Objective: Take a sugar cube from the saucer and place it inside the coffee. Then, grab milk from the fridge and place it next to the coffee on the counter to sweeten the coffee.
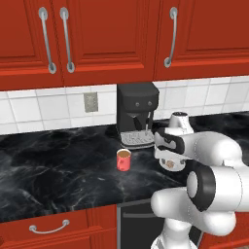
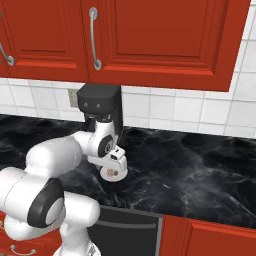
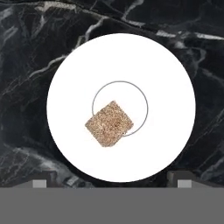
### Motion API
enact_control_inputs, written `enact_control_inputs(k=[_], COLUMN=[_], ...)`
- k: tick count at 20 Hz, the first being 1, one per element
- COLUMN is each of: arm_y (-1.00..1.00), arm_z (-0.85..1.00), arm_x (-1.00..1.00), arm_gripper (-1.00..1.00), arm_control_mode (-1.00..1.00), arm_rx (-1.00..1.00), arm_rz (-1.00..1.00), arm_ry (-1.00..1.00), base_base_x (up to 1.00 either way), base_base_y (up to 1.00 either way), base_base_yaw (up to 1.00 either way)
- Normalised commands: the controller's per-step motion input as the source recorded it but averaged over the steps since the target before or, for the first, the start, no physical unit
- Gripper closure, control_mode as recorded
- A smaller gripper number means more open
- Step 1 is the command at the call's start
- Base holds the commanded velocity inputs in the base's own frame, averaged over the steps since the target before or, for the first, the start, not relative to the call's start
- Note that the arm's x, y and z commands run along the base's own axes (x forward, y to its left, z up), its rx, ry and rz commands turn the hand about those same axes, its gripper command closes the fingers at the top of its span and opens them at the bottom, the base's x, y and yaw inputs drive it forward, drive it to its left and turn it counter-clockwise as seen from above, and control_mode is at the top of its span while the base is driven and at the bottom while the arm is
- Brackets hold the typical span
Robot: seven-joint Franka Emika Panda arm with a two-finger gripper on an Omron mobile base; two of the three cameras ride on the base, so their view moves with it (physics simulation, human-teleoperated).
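Arm bent forward from the base, forearm folded back low over the bench [image 1: 58, 165], wrist turned so the hand points straight down above the saucer [image 3: 166, 87]. Gripper [image 3: 111, 181] seen from the hand view as two dark fingers [image 3: 40, 180] rising at the bottom, one at each side, spread wide with the saucer's near rim between them; nothing held, nothing touched as far as can be told. One saucer, round and white, lying flat on the black veined bench, glimpsed in both base views under the hand. One sugar cube [image 3: 108, 124], tan and speckled, resting on the saucer a little off its centre, overlapping the thin ring drawn in the middle, turned cornerwise to the fingers. One coffee [image 1: 123, 159], a red cup with brown liquid at its rim, standing upright on the bench to the left of the hand in the left base view, apart from the saucer and in front of the machine. One black coffee machine [image 1: 137, 113] against the white tiled wall [image 1: 44, 104], with a grey drip tray at its foot. One wall socket [image 1: 90, 102] on the tiles left of the machine. Red upper cabinets [image 1: 112, 34] overhead with three silver handles in the left base view, red lower cabinets beneath the bench.
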Motion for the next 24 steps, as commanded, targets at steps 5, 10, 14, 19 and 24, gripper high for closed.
enact_control_inputs(k=[5, 10, 14, 19, 24], arm_y=[0.00, 0.00, 0.00, 0.00, 0.00], arm_z=[-0.25, -0.19, -0.18, -0.06, -0.16], arm_x=[0.17, 0.10, 0.01, 0.08, 0.03], arm_gripper=[-1.00, -1.00, -1.00, -1.00, 1.00], arm_control_mode=[-1.00, -1.00, -1.00, -1.00, -1.00], arm_rx=[0.00, 0.00, 0.00, 0.00, 0.00], arm_rz=[-0.03, -0.02, -0.01, -0.03, -0.02], arm_ry=[0.00, 0.00, 0.00, -0.02, 0.00], base_base_x=[0.00, 0.00, 0.00, 0.00, 0.00], base_base_y=[0.00, 0.00, 0.00, 0.00, 0.00], base_base_yaw=[0.00, 0.00, 0.00, 0.00, 0.00])
